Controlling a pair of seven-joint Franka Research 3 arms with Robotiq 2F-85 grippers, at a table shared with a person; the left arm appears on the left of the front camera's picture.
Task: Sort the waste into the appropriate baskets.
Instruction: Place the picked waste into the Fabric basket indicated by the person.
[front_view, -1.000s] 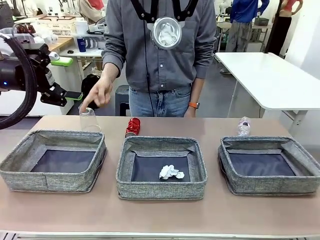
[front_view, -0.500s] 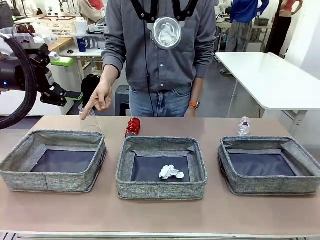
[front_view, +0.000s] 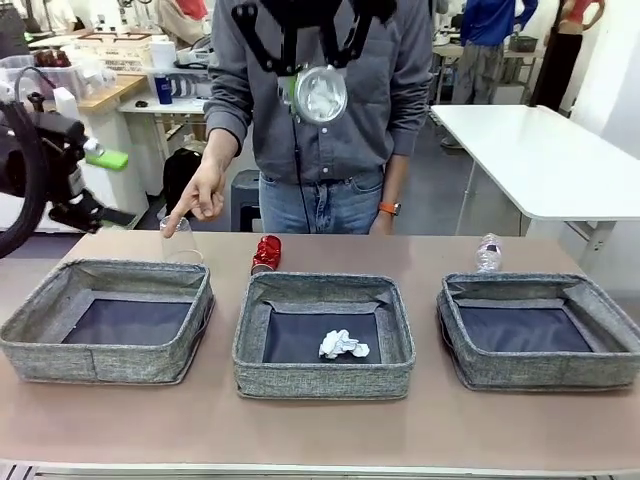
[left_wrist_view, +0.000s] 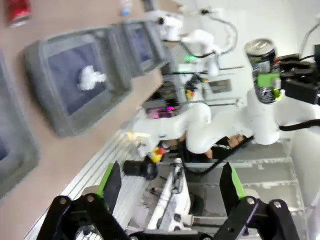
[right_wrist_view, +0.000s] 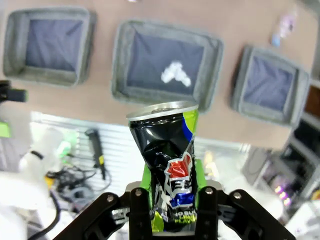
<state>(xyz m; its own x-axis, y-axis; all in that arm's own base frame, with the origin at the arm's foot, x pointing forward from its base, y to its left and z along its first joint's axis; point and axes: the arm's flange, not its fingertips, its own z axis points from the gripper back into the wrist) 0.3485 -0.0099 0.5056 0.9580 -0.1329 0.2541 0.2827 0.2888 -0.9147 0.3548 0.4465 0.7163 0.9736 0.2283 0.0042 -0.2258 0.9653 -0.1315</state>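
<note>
the right gripper (right_wrist_view: 172, 196) pinches the crushed dark printed metal can (right_wrist_view: 169, 150) level, high above the brown bench (right_wrist_view: 75, 100) and its grey woven-fabric baskets (right_wrist_view: 120, 65), seemingly ready for sorting, while the left gripper (left_wrist_view: 171, 175) hangs spread, empty.

Three baskets stand in a row across the worktop (front_view: 320, 430): the left basket (front_view: 100, 362), the middle basket (front_view: 320, 380) and the right basket (front_view: 545, 372). A paper ball (front_view: 342, 346) lies in the middle basket. Behind the left basket's far right corner stands a plastic cup (front_view: 180, 243), with the person's hand (front_view: 203, 195) just above it. A drink can (front_view: 266, 253) sits behind the middle basket's far left corner, a plastic bottle (front_view: 487, 253) behind the right basket's far left corner. A crushed can (right_wrist_view: 167, 165) sits between the jaws of the right gripper (right_wrist_view: 170, 202), high above the worktop's near edge, before the middle basket.
</note>
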